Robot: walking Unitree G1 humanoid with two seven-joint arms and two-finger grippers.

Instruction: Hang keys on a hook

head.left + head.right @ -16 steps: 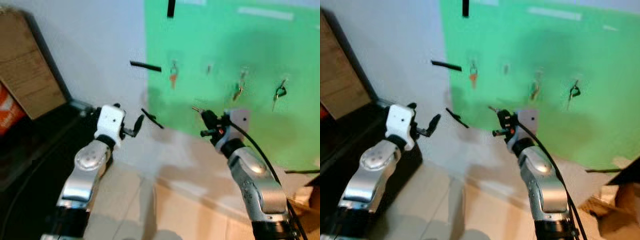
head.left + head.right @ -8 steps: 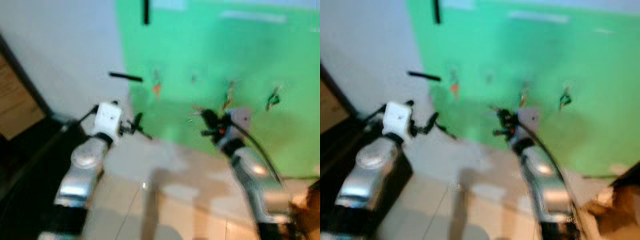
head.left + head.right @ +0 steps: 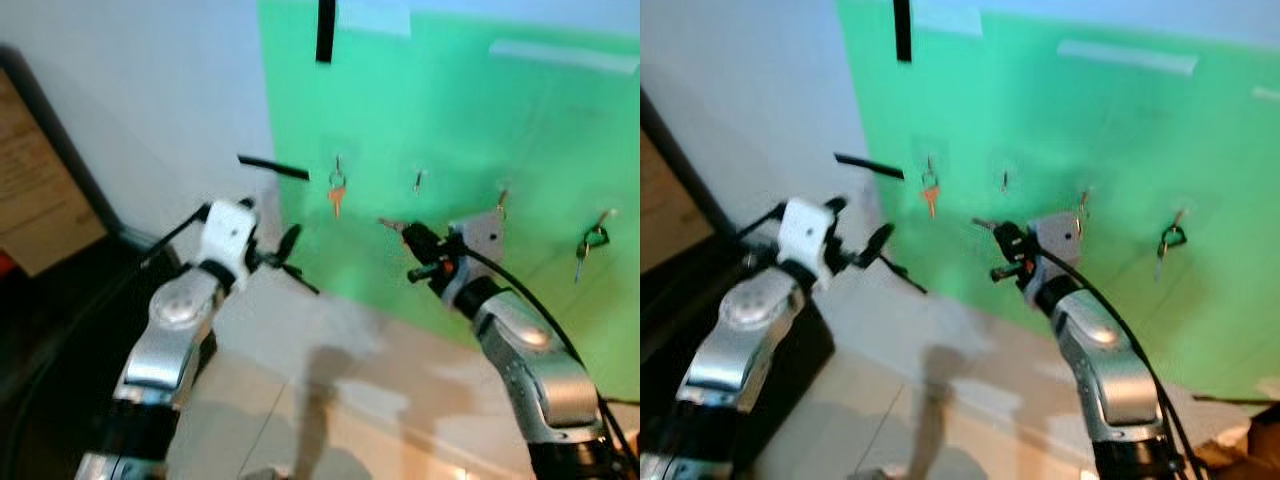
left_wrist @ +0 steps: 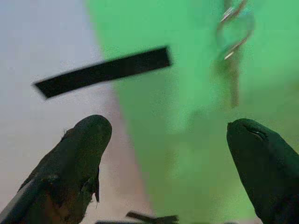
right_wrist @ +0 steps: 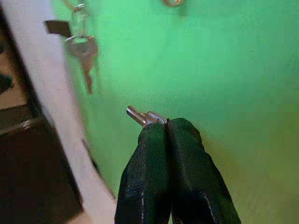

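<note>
One key [image 5: 142, 117] pinched in right claw [image 5: 167, 128], mostly hidden, left claw [image 4: 170, 140] wide, empty.

board [image 3: 470, 120]: bright green, plain
wall [image 3: 150, 90]: pale grey-white
tape [image 3: 273, 167]: black strips, on wall and board
key [image 5: 145, 117]: silver, pinched between black fingers [image 5: 152, 154]
right gripper [image 3: 415, 243]: black, red spot at 5 o'clock
left gripper [image 3: 285, 248]: black, on white block
orange key [image 3: 336, 195]: orange head, silver ring
green key [image 3: 590, 240]: dark green head
arms [image 3: 175, 320]: silver
floor [image 3: 340, 400]: beige tiles
box [image 3: 40, 190]: brown cardboard
</note>
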